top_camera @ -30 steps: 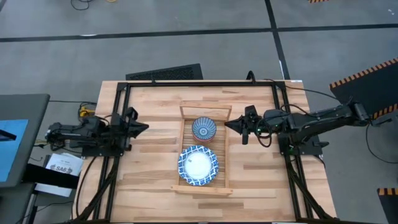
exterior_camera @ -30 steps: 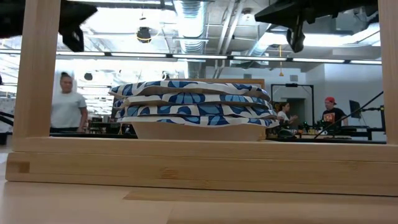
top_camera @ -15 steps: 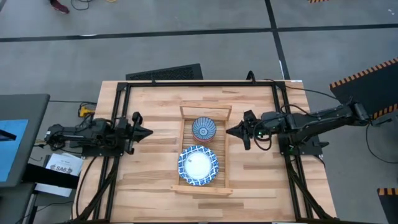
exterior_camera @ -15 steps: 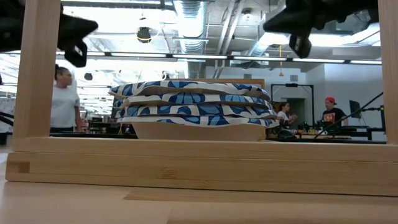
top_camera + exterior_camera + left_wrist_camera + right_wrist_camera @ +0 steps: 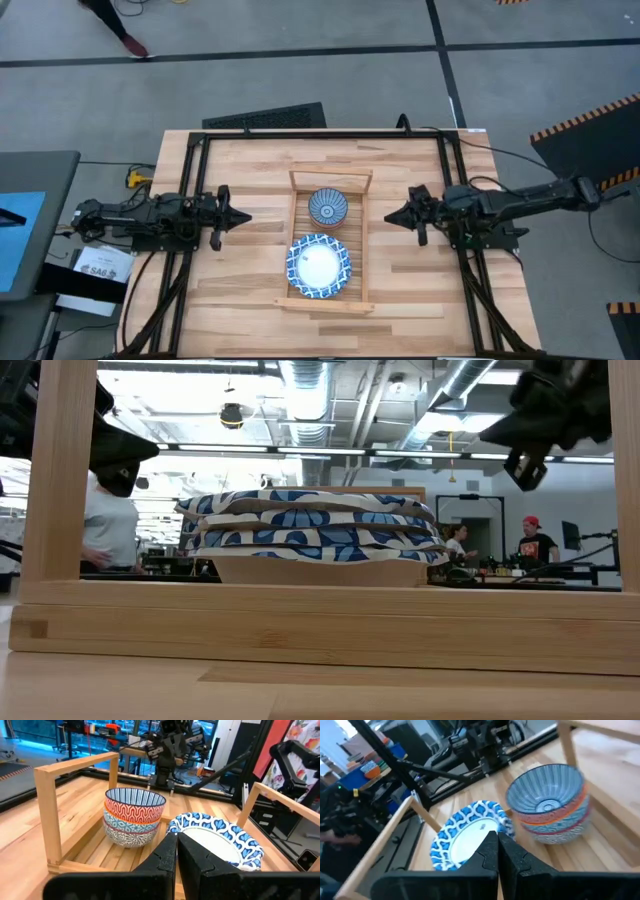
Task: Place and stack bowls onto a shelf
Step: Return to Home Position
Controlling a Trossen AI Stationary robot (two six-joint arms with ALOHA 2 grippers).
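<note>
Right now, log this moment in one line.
shelf: deep bowls stacked, patterned bowls stacked | left pincer: shut, empty, beside shelf | right pincer: shut, empty, beside shelf

grey floor [image 5: 300, 40] lies all around the wooden surface [image 5: 250, 160]; beyond the surface, ceiling ducts [image 5: 305, 380], a bright ceiling light [image 5: 195, 400] and a person in a white shirt [image 5: 115, 530] show.

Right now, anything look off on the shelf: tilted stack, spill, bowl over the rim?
Nothing stands out. The wide blue-and-white bowls sit nested and level on the shelf, the deep bowl stack upright beside them, all inside the rim. The left gripper and right gripper hang shut, off either side.
</note>
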